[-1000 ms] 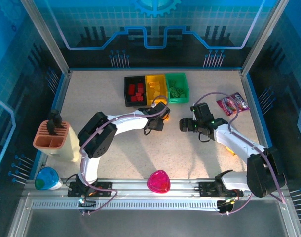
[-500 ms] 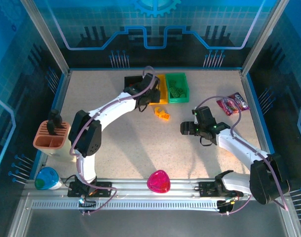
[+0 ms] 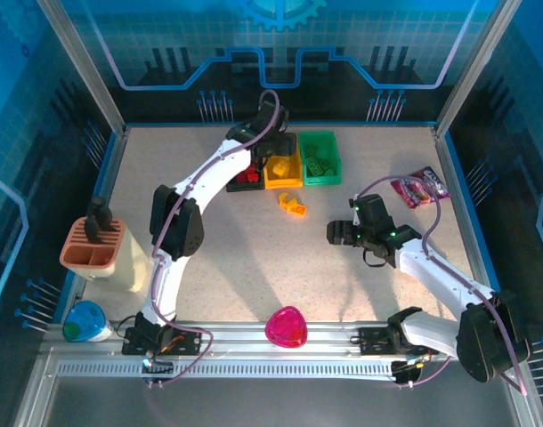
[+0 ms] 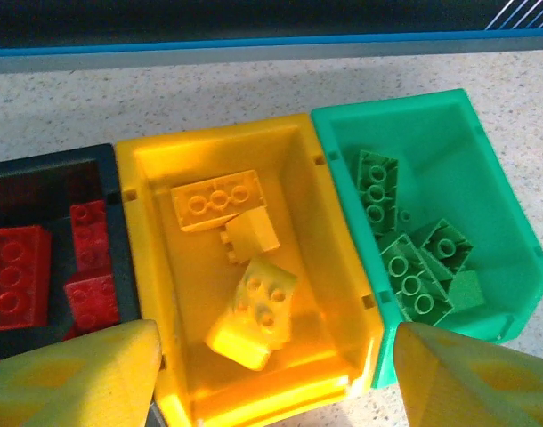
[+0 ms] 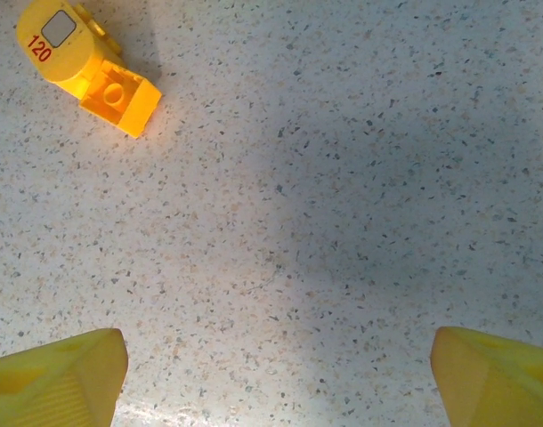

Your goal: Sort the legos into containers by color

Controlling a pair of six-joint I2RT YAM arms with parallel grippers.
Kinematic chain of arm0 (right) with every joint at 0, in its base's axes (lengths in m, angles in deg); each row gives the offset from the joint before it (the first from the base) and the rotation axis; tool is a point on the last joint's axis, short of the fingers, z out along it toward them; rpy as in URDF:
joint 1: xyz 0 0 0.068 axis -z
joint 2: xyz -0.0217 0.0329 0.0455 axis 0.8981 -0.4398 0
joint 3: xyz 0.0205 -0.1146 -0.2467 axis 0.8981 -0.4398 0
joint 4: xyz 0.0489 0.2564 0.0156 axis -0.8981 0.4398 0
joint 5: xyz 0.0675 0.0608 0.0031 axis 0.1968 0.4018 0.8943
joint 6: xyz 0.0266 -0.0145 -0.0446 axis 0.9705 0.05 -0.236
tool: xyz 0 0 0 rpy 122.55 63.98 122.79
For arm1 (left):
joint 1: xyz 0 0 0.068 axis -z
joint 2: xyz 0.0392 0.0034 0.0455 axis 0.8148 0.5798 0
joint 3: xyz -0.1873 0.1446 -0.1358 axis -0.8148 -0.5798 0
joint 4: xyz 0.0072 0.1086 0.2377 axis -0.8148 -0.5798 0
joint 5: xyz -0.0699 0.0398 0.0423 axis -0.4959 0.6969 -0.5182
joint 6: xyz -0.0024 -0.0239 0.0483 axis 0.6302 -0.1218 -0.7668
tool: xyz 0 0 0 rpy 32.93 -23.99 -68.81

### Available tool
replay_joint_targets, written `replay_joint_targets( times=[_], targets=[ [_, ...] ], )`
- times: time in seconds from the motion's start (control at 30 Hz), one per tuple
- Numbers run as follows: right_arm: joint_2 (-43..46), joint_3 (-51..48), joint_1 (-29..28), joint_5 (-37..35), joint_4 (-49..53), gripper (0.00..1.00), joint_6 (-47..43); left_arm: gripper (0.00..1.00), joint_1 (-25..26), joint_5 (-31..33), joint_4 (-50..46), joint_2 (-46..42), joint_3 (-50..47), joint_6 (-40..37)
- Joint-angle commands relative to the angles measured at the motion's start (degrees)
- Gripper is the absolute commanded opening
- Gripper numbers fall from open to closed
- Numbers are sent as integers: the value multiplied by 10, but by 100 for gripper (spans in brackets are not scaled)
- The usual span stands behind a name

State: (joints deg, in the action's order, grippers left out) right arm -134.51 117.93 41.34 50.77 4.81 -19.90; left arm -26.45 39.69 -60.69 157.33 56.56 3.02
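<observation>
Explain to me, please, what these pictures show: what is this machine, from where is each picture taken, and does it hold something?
It is a robot: two white arms bolted at the table's near edge. The wide picture looks down from above; the other two come from wrist cameras. The left gripper hangs open above three small plastic bins: a black bin with red bricks, a yellow bin with yellow bricks, a green bin with green bricks. The right gripper is open over the speckled table, where one yellow brick piece lies loose. Neither holds anything. A purple snack packet, a pink heart-shaped dish and a peach slotted holder are nearby.
</observation>
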Motion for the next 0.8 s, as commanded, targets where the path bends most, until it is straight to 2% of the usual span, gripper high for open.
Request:
replay_joint_targets(
  times=[0.0,0.27,0.53,0.77],
  targets=[
    [-2,-12,-11,-1,8,90,0,70,19,-18,17,-72,-49,-19],
    [-66,21,-35,14,-10,90,-31,69,38,-22,177,-266,-322,-15],
    [-186,115,-50,30,-19,90,-73,68,39,-24,245,-409,-519,2],
    [-322,241,-50,30,2,86,-143,68,38,-22,280,-505,-655,7]
  ],
)
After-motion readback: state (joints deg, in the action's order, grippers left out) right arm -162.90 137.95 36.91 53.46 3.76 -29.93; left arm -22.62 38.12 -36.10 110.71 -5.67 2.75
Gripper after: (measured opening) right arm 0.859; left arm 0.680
